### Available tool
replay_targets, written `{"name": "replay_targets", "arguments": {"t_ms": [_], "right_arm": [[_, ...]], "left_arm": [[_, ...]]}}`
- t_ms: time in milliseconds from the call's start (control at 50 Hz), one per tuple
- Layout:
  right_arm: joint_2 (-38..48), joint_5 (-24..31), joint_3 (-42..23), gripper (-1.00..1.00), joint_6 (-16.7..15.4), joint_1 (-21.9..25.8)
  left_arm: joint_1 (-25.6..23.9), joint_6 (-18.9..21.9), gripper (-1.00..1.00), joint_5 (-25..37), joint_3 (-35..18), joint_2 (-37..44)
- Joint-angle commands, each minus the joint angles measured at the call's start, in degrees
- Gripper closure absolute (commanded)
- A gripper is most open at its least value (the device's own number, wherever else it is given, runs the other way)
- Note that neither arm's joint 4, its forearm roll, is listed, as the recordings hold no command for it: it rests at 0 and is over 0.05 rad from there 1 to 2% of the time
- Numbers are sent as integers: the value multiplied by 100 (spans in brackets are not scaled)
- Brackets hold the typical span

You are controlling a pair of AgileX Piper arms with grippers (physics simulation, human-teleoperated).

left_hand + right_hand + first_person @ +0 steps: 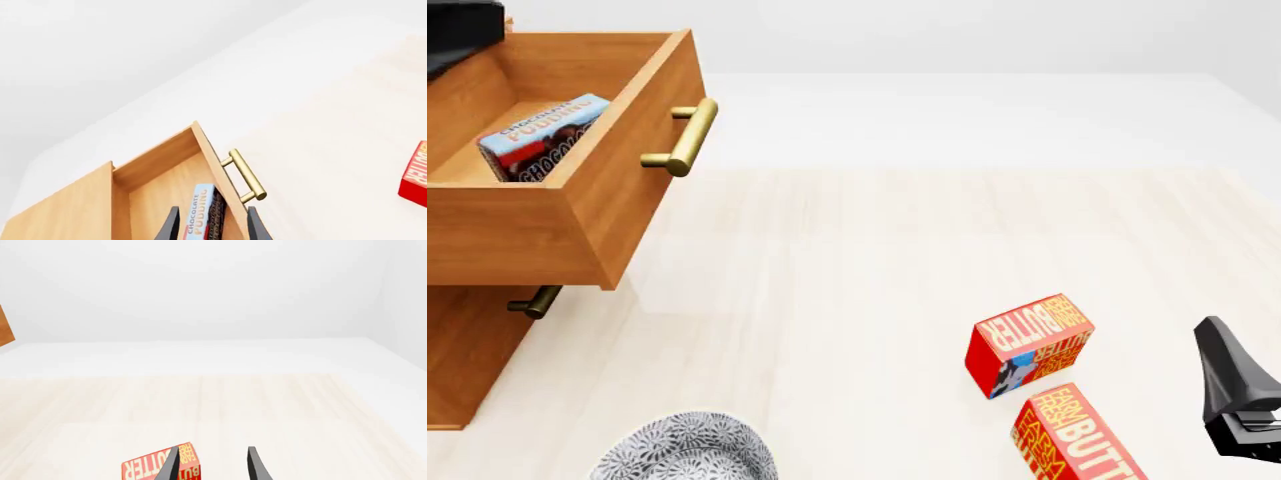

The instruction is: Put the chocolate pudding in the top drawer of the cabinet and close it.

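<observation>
Top drawer [574, 215] stands pulled out, open from above; chocolate pudding [545, 135] lies inside, leaving bare floor around it. Brass handle [683, 138] juts from the drawer front over the tabletop [854, 260]. Middle of tabletop bare, wide passage. Two butter boxes [1030, 344] [1077, 440] sit near the right tool [1237, 392]. Patterned bowl [687, 450] at near edge, below the cabinet [467, 350].

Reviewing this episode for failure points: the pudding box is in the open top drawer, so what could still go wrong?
1. The left gripper is open astride the chocolate pudding; withdrawing could snag it.
2. The pudding leans against the top drawer front wall, so a hard push could topple it.
3. The brass handle is narrow; a push could slip off.
</observation>
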Motion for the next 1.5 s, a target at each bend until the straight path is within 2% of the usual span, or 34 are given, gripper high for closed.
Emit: {"name": "replay_targets", "arguments": {"t_ms": [20,540,780,1180,1200,1220,1500], "right_arm": [[1,0,0,-100,0,0],[-1,0,0,-100,1,-1],[-1,1,0,-100,2,-1],[-1,0,0,-100,1,0],[-1,0,0,-100,0,-1],[-1,0,0,-100,1,-2],[-1,0,0,-100,0,1]], "left_arm": [[-301,44,-100,-16,156,15],[-1002,-57,-100,-200,367,323],[-1430,-88,-100,-482,675,502],[-1642,-30,-100,-843,1059,783],[-1656,135,-100,-936,1175,715],[-1664,29,-100,-928,1179,786],[-1640,122,-100,-1283,1593,1021]]}}
